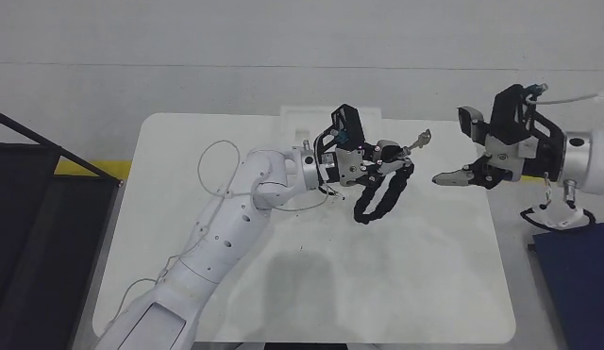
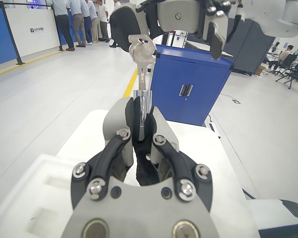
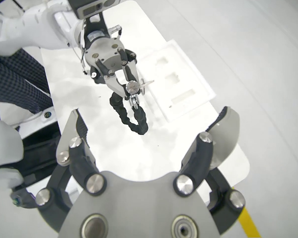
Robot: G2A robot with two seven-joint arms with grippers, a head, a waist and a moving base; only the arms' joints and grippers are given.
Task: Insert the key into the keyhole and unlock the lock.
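Observation:
My left gripper (image 2: 142, 118) is shut on the chrome cylinder of a cable lock (image 2: 144, 100), held above the white table. A silver key (image 2: 142, 53) stands in the cylinder's end, with a second key hanging on the same ring. The lock's black cable loop (image 1: 382, 197) hangs below the left gripper (image 1: 389, 154), and the key (image 1: 422, 140) points toward my right gripper (image 1: 451, 177). The right gripper (image 3: 150, 125) is open with nothing between its fingers, a short way from the key (image 3: 147, 83) and facing it. The cable loop (image 3: 135, 122) dangles over the table.
A white foam tray (image 3: 186, 85) with rectangular cut-outs lies at the table's far edge (image 1: 304, 119). A blue cabinet (image 2: 188, 87) stands off the table beyond the right arm. The white table (image 1: 377, 284) has free room in its near half.

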